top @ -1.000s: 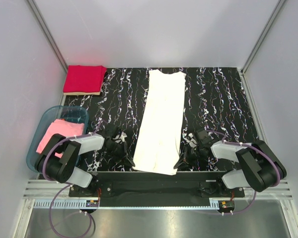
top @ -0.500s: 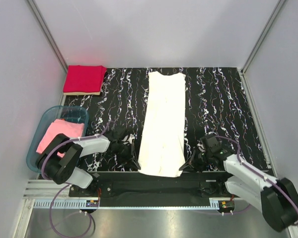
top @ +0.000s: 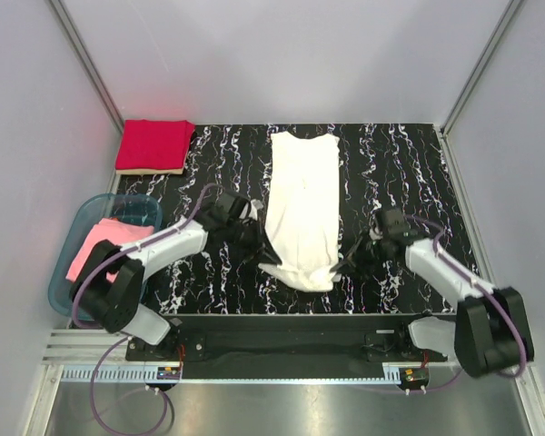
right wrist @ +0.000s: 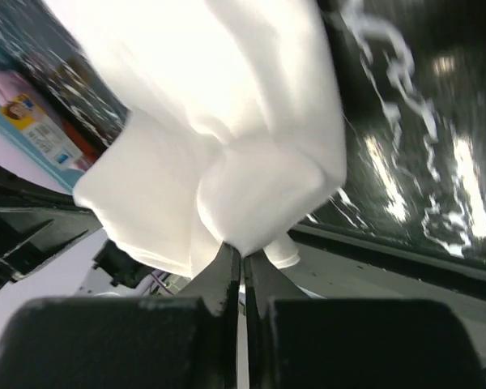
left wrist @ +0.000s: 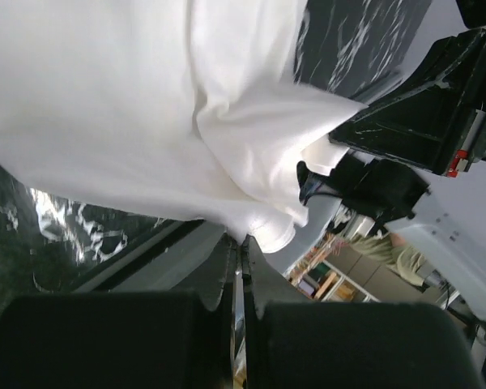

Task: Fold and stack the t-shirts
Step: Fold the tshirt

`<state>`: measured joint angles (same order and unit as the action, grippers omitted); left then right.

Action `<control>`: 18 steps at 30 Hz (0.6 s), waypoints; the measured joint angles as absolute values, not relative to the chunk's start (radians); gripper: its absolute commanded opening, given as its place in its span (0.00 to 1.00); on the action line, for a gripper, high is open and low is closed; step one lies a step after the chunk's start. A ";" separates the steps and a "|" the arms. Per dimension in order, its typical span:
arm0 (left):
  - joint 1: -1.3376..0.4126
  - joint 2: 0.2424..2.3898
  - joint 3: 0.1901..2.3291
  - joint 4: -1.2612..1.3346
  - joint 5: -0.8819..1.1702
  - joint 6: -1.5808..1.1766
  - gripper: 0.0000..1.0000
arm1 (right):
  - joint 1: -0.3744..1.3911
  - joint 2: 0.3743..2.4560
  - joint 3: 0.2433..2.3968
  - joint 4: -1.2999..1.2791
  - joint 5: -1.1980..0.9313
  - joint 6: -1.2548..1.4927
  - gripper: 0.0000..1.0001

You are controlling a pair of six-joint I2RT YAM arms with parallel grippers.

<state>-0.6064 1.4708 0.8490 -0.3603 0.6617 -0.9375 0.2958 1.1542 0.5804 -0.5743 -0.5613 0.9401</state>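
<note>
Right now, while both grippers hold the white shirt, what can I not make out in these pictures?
- Top view: the left arm covers part of the pink t-shirt in the tub; its fold is unclear.
- Top view: a pale layer under the red t-shirt shows only one edge.
- Right wrist view: the mat is blurred.
- Left wrist view: the white t-shirt fills the frame and hides most of the mat.

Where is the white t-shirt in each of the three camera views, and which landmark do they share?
Top external: the white t-shirt lies lengthwise at the picture's middle, near end bunched.
Left wrist: it fills the upper left.
Right wrist: it fills the upper middle.
Shared landmark: the black white-streaked mat.
</note>
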 measured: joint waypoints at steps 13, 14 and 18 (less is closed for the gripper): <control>-0.402 1.820 1.225 -0.352 0.632 -0.936 0.00 | 0.115 1.678 1.070 -0.603 -0.633 0.700 0.00; -0.394 1.837 1.249 -0.353 0.632 -0.936 0.00 | 0.105 1.706 1.100 -0.605 -0.641 0.690 0.00; -0.369 1.914 1.346 -0.350 0.630 -0.940 0.00 | 0.081 1.813 1.220 -0.622 -0.666 0.659 0.00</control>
